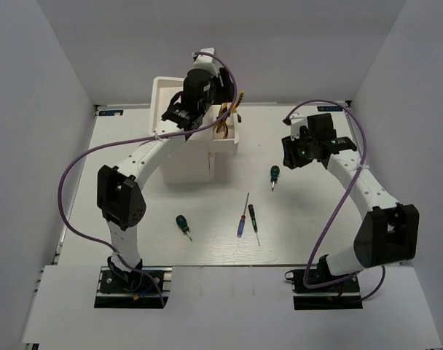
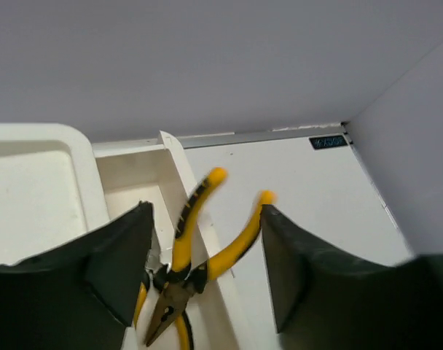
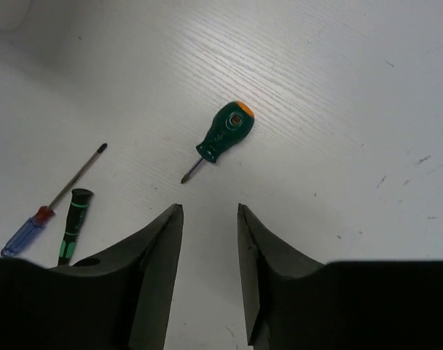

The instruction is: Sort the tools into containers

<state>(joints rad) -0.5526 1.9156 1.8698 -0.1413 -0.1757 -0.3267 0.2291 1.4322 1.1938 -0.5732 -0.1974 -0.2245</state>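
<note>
A white cabinet [image 1: 185, 157] stands at the back left with one drawer [image 1: 229, 140] pulled out to the right. My left gripper [image 1: 196, 109] hovers over that drawer, open. In the left wrist view its fingers [image 2: 119, 255] stand wide apart around yellow-handled pliers [image 2: 183, 244], which are falling into the drawer, handles blurred. A second yellow handle [image 2: 140, 306] shows beneath them. My right gripper [image 3: 209, 208] is open and empty above the table, just short of a green stubby screwdriver [image 3: 225, 133].
A second green screwdriver [image 1: 182, 223] lies front left. A blue-handled thin screwdriver [image 1: 242, 219] and a black-handled one [image 1: 253, 219] lie side by side at front centre. White walls enclose the table on three sides.
</note>
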